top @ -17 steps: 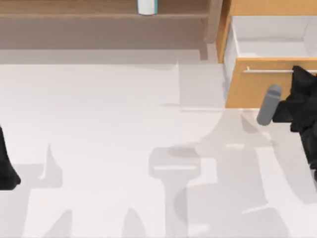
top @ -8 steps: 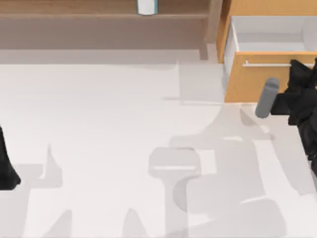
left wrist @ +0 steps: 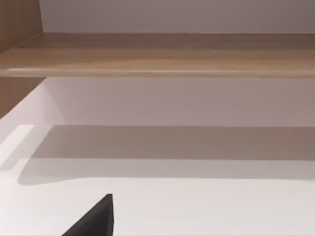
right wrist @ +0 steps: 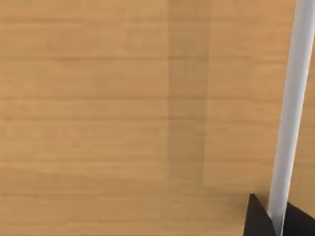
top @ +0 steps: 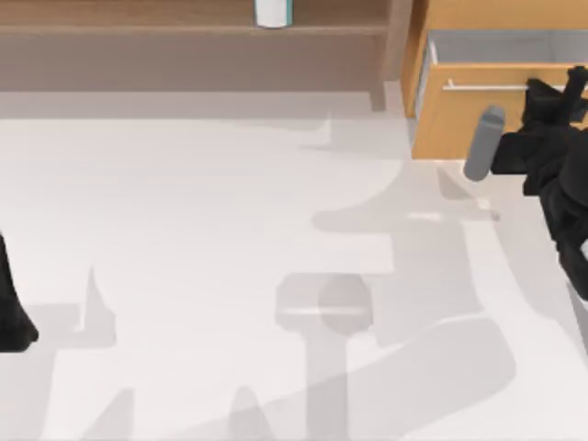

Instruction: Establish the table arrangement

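Table [top: 184, 230] surface, white and matte, spans the whole near and middle area below the camera, bare apart from grey shadows. Left gripper [top: 14, 322] sits parked at the table's left edge; its finger state cannot be told. Right gripper [top: 551, 96] is at the far right, its fingers closed around the white bar handle [right wrist: 290, 108] of the orange drawer [top: 469, 119]. Behind, a brown shelf [top: 184, 18] carries a white-and-teal container [top: 273, 13].

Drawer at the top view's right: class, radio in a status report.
Right claw at drawer handle. Drawer half shut. Left arm parked at table's left edge. Nothing blocking.
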Robot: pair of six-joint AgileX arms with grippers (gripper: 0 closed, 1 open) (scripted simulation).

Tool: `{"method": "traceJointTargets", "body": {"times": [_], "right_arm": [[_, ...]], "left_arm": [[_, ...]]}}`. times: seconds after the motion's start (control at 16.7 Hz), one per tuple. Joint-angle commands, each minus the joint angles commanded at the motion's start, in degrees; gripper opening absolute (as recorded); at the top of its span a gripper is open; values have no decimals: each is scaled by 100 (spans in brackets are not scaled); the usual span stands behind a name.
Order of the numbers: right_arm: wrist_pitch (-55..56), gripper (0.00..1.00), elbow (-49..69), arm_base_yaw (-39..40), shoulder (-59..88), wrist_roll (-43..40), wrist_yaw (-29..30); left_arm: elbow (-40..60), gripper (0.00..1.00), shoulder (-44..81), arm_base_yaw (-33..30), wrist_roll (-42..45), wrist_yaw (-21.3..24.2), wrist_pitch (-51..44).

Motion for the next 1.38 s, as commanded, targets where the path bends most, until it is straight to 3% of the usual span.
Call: {"method": "traceJointTargets", "body": {"times": [0.48,1.08,1.38], "right_arm": [[-202,0,285,-12,150,-9,-50],[-992,0,1781,-183,761,-6,-205],[-1064,0,1859,-211,805,2,-219]], "left_arm": [[0,100,0,0,0,0,0],[0,100,0,0,0,0,0],[0,100,0,0,0,0,0]]}}
